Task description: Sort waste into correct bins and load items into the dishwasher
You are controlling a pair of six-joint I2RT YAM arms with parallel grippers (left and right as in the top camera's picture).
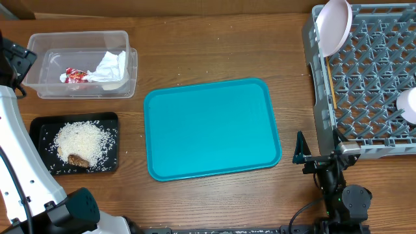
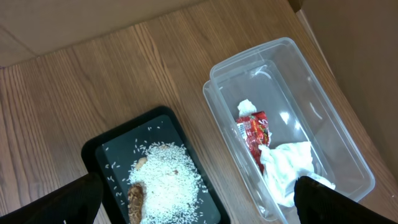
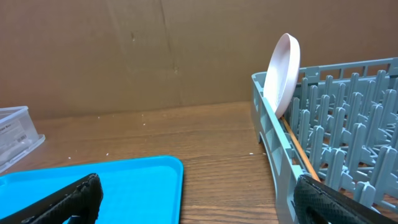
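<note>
- Left gripper (image 2: 198,182): jaws spread wide and empty, hanging above the left end of the wooden table (image 1: 214,52); its dark fingers (image 2: 74,202) frame the two bins below.
- Clear tub (image 1: 81,65): at the far left of the table. Inside lie a crumpled white napkin (image 1: 110,67) and, touching it, a red-and-white wrapper (image 1: 75,75).
- Black tray (image 1: 39,140): just in front of the tub, holding a heap of white rice (image 1: 81,138) with stray grains around it. A brown food scrap (image 1: 78,160) rests at the heap's near edge.
- Teal tray (image 1: 211,128): centre of the table, between the bins and the rack.
- Right gripper (image 3: 198,182): jaws wide apart, nothing between them, low over the table between the teal tray and the rack.
- Grey dish rack (image 1: 367,84): at the right end of the table. A white plate (image 1: 335,25) stands on edge in its far left corner. A thin wooden stick (image 3: 297,149) lies along the inside of the left wall. A round white dish (image 1: 408,105) sits at the right edge, cut off by the frame.
</note>
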